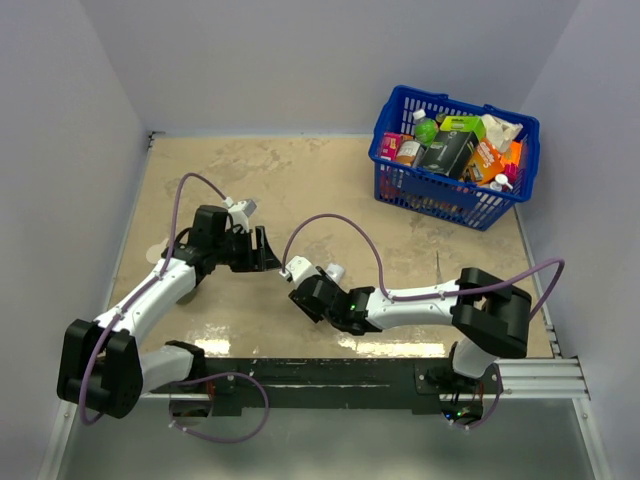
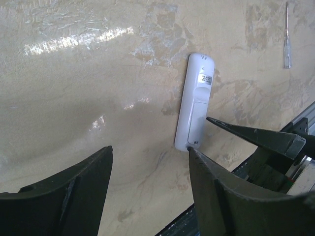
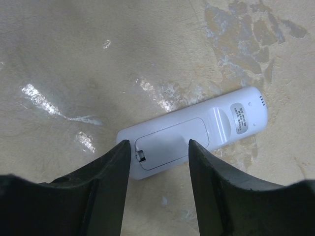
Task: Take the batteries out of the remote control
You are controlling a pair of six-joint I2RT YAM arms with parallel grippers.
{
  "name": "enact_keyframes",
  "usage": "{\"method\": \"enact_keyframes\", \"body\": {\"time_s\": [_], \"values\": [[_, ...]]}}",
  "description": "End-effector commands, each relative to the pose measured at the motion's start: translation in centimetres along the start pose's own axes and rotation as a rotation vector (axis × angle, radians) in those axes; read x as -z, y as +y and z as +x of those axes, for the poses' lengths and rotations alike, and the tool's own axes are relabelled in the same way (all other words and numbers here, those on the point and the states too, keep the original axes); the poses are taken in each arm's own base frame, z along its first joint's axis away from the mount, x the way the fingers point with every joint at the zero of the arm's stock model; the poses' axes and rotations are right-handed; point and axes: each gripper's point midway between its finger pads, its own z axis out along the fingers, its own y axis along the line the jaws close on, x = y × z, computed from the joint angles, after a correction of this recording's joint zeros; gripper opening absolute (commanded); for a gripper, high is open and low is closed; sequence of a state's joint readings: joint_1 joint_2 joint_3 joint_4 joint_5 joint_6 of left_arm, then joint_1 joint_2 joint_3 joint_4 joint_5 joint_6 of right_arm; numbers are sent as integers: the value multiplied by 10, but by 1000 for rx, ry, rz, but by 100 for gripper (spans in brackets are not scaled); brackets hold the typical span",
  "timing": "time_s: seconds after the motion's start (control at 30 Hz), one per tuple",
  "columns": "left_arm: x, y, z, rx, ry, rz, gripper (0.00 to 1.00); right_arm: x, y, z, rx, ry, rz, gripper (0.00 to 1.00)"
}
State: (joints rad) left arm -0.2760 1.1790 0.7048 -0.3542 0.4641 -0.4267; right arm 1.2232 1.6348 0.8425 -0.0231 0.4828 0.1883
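The white remote control [image 3: 197, 130] lies face down on the table, its back cover shut with the latch [image 3: 141, 155] at the near end. The batteries are hidden inside. My right gripper [image 3: 158, 142] is open, and its two fingertips stand over the cover end of the remote, one beside the latch. My left gripper [image 2: 150, 149] is open too. Its right fingertip [image 2: 193, 152] hovers well above the end of the remote control [image 2: 196, 101]. From above, the left gripper [image 1: 265, 252] and the right gripper [image 1: 297, 285] meet at mid-table and largely cover the remote.
A blue basket [image 1: 400, 190] full of groceries stands at the back right. A thin clear stick [image 2: 288, 42] lies on the table beyond the remote. The metal rail [image 1: 540, 375] runs along the near edge. Walls close in the left, back and right.
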Motion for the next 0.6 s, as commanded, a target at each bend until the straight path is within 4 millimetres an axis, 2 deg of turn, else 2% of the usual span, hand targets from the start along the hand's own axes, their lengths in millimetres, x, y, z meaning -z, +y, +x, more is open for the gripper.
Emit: {"method": "enact_keyframes", "body": {"time_s": [0.0,0.37,0.57], "values": [[2,-2,-6,-23,-29,8,68,6,-13,-16,-3,-42,55,52],[2,-2,-7,-24,-32,4,68,7,-18,-5,4,-6,77,51],[1,-1,-5,-22,-28,4,68,11,-22,-10,-11,-15,97,50]]}}
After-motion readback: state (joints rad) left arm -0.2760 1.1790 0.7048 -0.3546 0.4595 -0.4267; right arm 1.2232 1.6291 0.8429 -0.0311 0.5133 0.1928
